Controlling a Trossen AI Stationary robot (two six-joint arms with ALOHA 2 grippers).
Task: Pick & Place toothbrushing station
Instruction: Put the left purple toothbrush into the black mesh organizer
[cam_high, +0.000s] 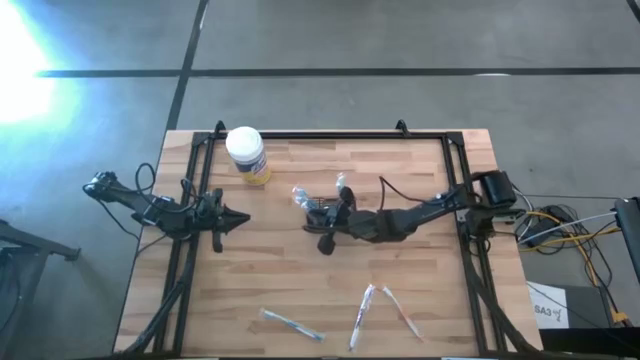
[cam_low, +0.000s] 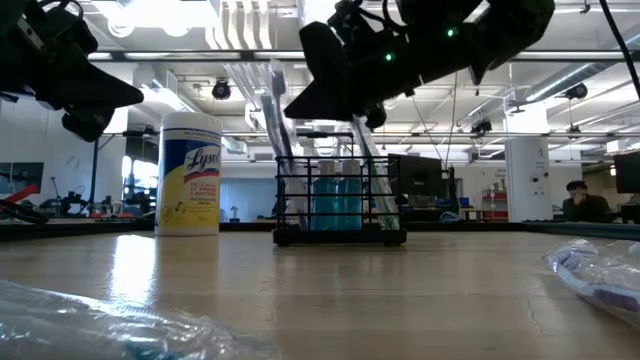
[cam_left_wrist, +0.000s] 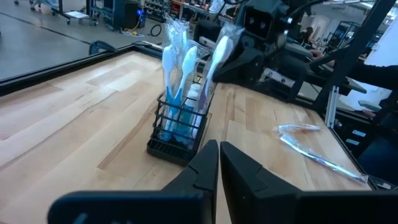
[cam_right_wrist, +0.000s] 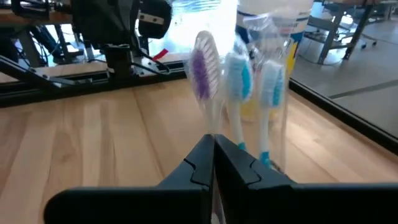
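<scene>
- I am seeing the toothbrushing station (cam_high: 322, 205) standing upright near the centre of the tabletop (cam_high: 300, 280), holding wrapped toothbrushes (cam_left_wrist: 180, 62).
- The right gripper (cam_high: 325, 222) is hovering at the station's 6 o'clock, fingers closed on nothing.
- The left gripper (cam_high: 240, 218) is waiting at 9 o'clock, fingers closed.
- The wipes canister (cam_high: 246, 153) is standing at 11 o'clock.
</scene>
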